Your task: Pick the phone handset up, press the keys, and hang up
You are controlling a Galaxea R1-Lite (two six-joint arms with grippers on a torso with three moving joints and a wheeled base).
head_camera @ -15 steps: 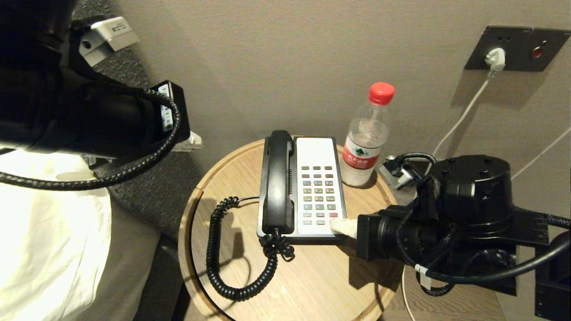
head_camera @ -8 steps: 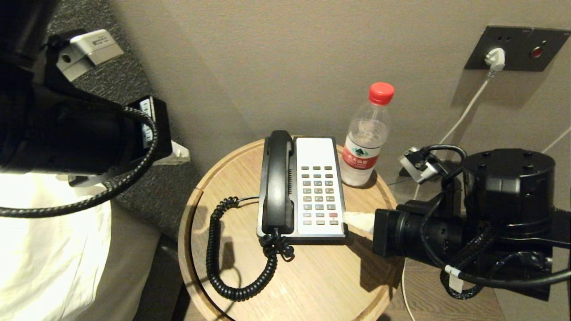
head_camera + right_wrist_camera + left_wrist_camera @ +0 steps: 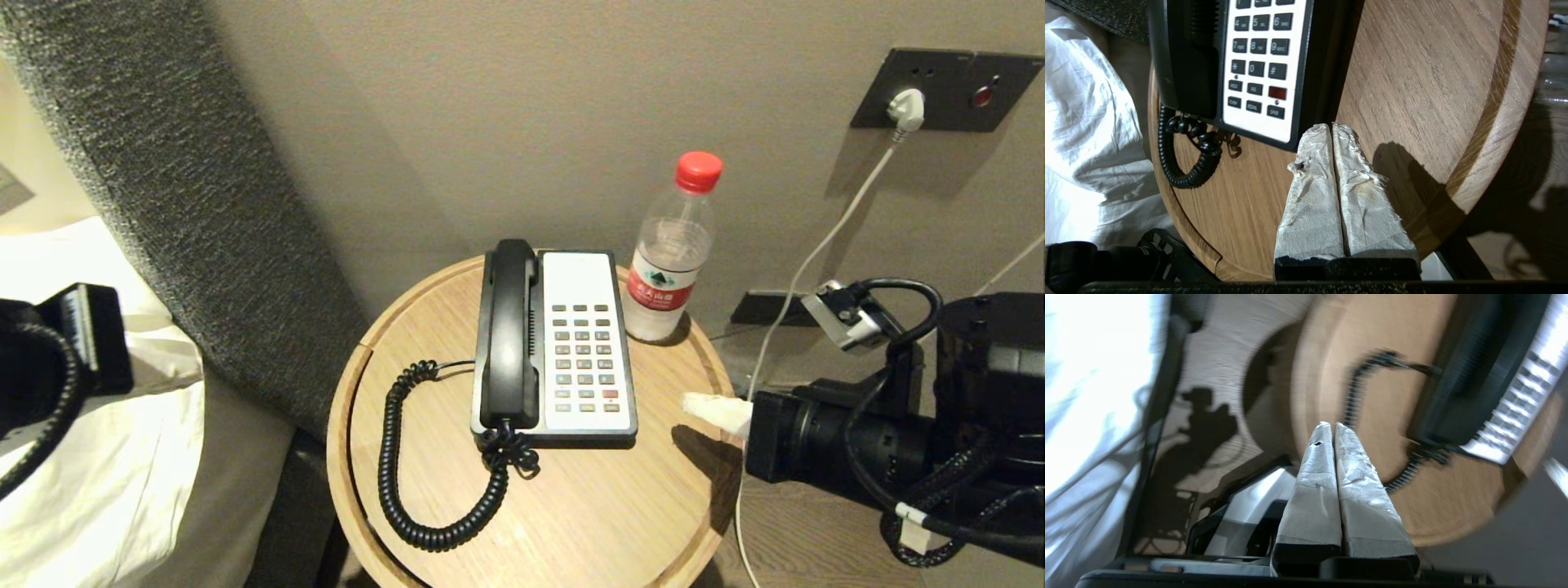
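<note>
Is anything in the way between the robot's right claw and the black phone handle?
Yes. The right gripper, shut, hangs beside the phone base; the base's white keypad side lies between it and the phone handset in its cradle.

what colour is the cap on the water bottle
Red. The cap on the clear water bottle shows best in the head view.

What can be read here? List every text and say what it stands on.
"4", "5", "6", "7", "8", "9", "0", "#": keys on the phone.
Small print on the keys: "HOLD", "VOL", "FLASH", "REDIAL", "SPKR"; the rest mostly too small to read.
Red label on the bottle: white characters, too small to read.
No other text.
</note>
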